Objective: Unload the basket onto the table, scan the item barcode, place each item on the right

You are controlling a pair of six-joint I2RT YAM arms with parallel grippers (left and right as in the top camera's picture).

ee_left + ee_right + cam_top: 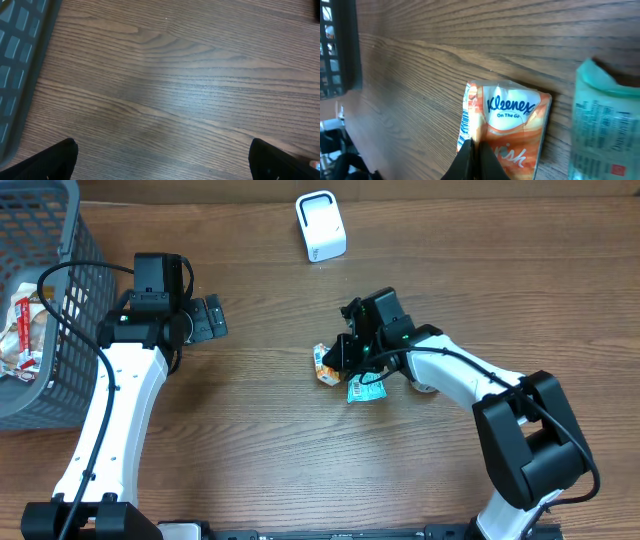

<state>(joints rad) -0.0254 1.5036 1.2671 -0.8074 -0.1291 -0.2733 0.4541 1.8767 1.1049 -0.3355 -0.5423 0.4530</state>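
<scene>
Because the right jaws pinch only a thin edge of the orange Kleenex tissue pack [512, 125], it could slip free before reaching the white boxy scanner [321, 226]; the left jaws hang wide apart.

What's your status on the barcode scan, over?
Left gripper open over table. Right gripper shut at edge of Kleenex pack, hold unconfirmed. Teal pack close beside it; nothing between them and white scanner.
</scene>
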